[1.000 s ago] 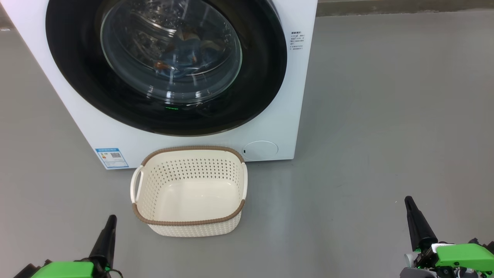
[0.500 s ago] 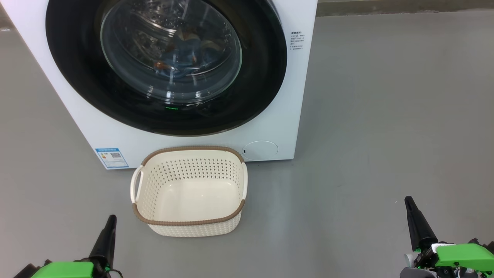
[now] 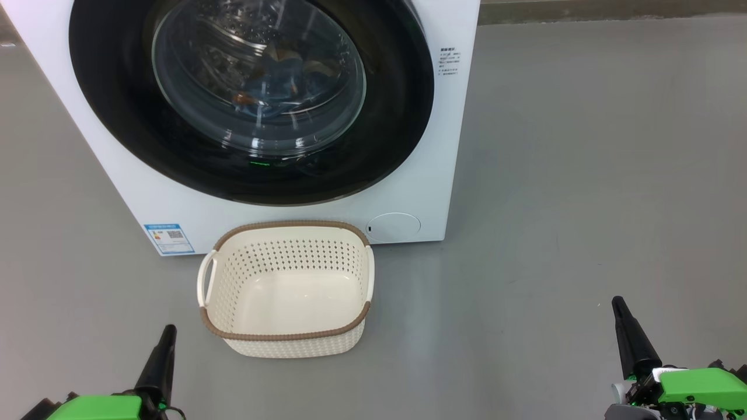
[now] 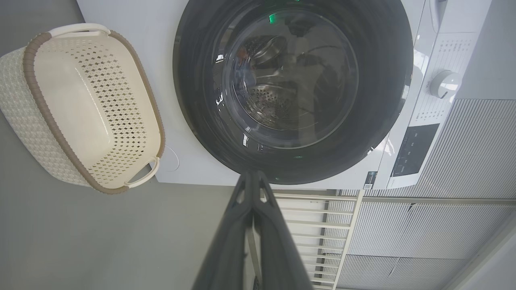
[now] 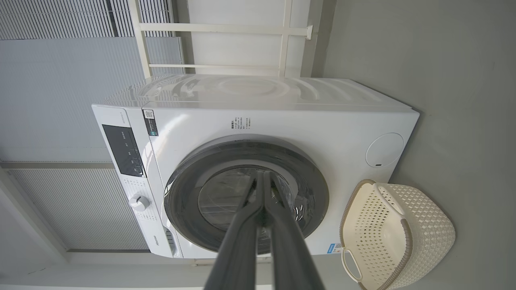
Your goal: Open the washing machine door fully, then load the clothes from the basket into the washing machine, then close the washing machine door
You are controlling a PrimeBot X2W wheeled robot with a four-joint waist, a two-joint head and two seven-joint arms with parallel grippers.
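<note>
The washing machine door [image 3: 251, 178] sits closed, the clothes [image 3: 280, 76] showing through its glass — the basket [image 3: 286, 337] stands on the floor [image 3: 554, 204] just in front. The left gripper [image 3: 168, 333] and right gripper [image 3: 618, 308] hover with jaws pressed together, holding nothing.

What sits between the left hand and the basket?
Bare grey floor, seen in the head view; the left hand and the basket stand apart.

One washing machine [image 3: 408, 192], carrying one door [image 3: 397, 116] on its front, one blue label sticker [image 3: 169, 238] at its lower left corner, one round filter cover [image 3: 394, 226] at its lower right, one dial [image 4: 443, 83] on its panel. Behind the door glass, blue clothes [image 3: 289, 74], number unclear. Just before the washing machine, one basket [image 3: 286, 336] with two white handles [image 3: 205, 279]. Farther out, two grippers: left gripper [image 3: 168, 331], right gripper [image 3: 617, 303].
</note>
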